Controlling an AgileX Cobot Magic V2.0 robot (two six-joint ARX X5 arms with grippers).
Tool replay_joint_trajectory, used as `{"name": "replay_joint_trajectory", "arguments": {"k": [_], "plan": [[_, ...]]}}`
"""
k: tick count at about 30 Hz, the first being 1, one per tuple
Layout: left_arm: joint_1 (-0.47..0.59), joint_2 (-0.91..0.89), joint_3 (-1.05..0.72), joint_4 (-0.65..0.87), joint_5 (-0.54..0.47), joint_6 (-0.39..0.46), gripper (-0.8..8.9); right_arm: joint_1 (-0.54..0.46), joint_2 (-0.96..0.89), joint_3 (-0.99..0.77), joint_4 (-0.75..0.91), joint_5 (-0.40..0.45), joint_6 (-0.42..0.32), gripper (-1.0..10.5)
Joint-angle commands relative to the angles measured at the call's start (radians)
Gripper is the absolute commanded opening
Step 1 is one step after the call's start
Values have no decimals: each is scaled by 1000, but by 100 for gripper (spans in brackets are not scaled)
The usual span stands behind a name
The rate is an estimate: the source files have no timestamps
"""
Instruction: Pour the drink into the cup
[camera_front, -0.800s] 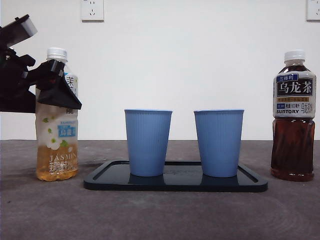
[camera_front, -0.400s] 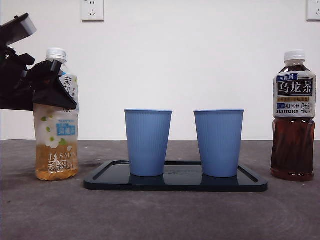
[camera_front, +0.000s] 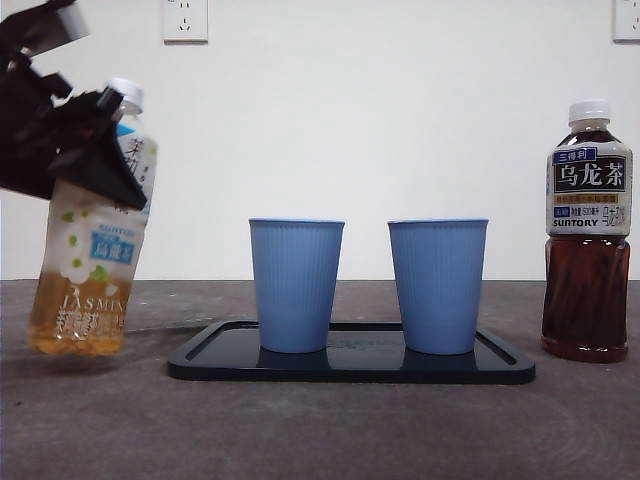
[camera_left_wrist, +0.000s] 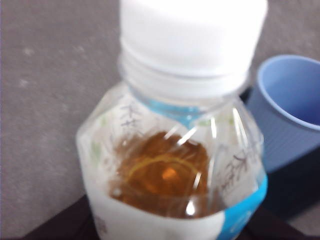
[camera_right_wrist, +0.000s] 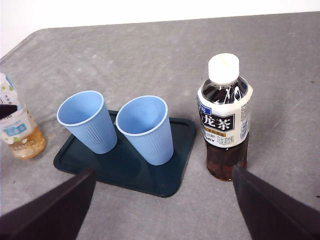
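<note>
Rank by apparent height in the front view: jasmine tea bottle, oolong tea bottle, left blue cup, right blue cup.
1. Jasmine tea bottle, lifted and tilted in the left gripper; nearness unsure, so close call with 2.
2. Oolong tea bottle.
3. Left blue cup and right blue cup look alike.

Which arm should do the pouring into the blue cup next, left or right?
Left. Its pincer already grips the jasmine tea bottle, lifted off the table and tilted toward the nearer blue cup. The cap is on, though. The right pincer hangs open, holding nothing.
</note>
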Motion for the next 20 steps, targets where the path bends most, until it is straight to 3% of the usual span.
{"name": "replay_joint_trajectory", "arguments": {"k": [1,7,20], "plan": [[-34,3,107,-102,1,33,182,4,3,12,12,4,10,436],[-114,48,278,-376,-161,93,182,4,3,12,23,4,10,436],[-283,259,590,-710,-530,177,182,4,3,12,23,3,10,436]]}}
